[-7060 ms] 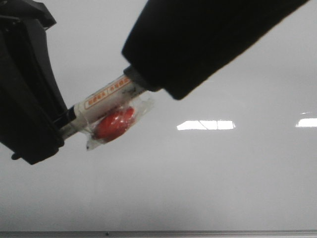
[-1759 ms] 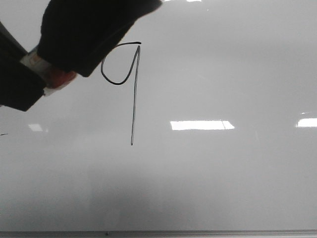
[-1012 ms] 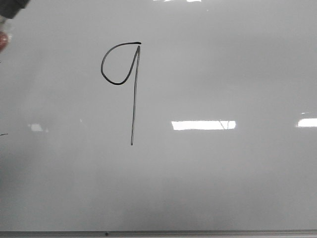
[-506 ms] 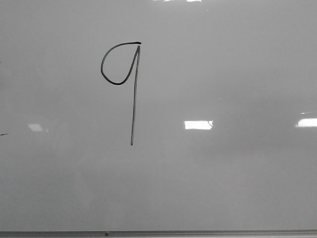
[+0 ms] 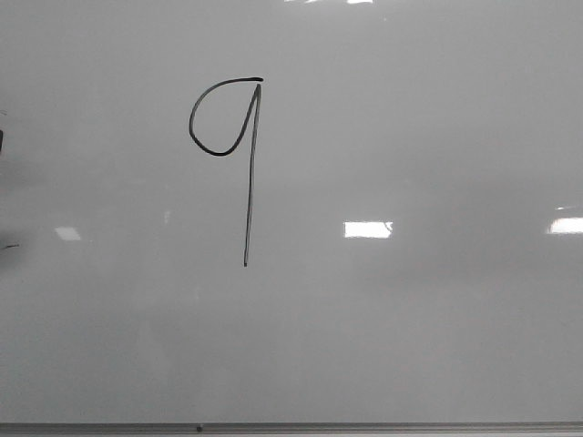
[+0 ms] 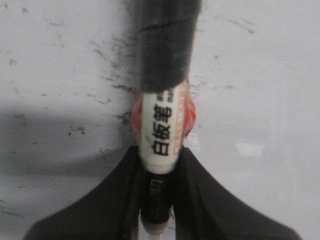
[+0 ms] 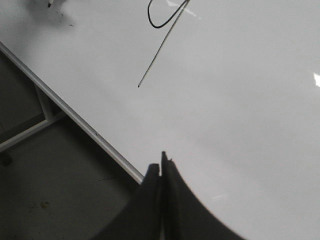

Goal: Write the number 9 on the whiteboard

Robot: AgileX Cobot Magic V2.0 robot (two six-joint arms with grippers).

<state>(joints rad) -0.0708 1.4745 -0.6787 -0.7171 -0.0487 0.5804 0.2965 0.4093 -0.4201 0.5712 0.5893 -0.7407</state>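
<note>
Number 9 (image 5: pixel 244 173), thin black ink, stands finished on the glossy pale whiteboard (image 5: pixel 437 346), so my left gripper (image 6: pixel 156 220) clamps the white-barrelled marker (image 6: pixel 161 135) clear of it while my right gripper (image 7: pixel 161 172) rests closed, empty.

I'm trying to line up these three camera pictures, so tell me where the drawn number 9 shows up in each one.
Front view: the number 9 stands upper left of centre on the whiteboard.
Left wrist view: not in it; only the marker held in the left gripper shows.
Right wrist view: part of its loop and the slanting stem run off the top edge.
Shared landmark: the board's metal bottom rim, in the front and right wrist views.
</note>
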